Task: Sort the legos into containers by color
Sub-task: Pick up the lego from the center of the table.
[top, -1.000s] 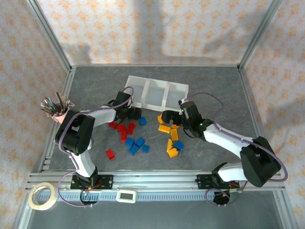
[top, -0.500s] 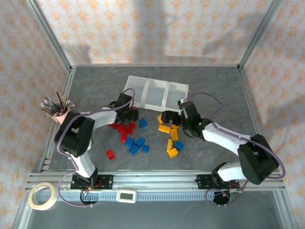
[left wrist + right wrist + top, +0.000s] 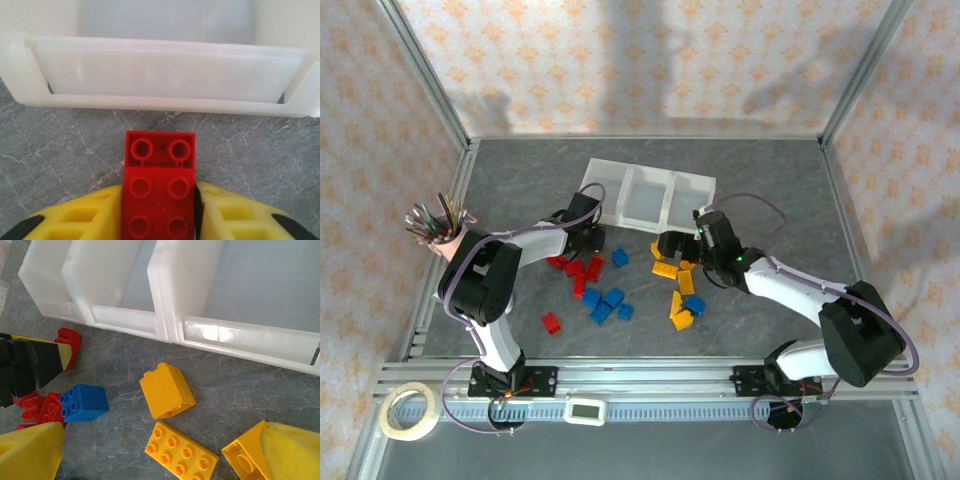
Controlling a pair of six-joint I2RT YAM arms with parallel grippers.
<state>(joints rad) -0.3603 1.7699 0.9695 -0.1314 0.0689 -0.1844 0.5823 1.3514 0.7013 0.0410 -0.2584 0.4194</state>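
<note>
At the left, grips the red brick (image 3: 159, 170) in the left gripper (image 3: 159, 202), with the yellow fingers (image 3: 85, 217) pressed against both long sides. Lies studs up, long axis running near to far, far end poking out past the fingertips and aimed squarely at the near wall of the containers (image 3: 160, 75). Stops just short of that wall, low over the grey table (image 3: 50, 150). Calls, by the look of it, for a lift and a short carry straight over the wall with no turn of the wrist, the leftmost bin being the one nearest this arm.

Further right, holds the right gripper (image 3: 162, 452) with fingers spread wide and nothing between the pads. Straddles a flat orange brick (image 3: 181, 450) whose long axis runs roughly across the gap from finger to finger, so probably wants a wrist turn to take it across its narrow width. Leaves a squarer orange brick (image 3: 167, 390) just beyond, toward the bins, and a third orange brick (image 3: 242, 455) close against the right finger, contact uncertain.
</note>
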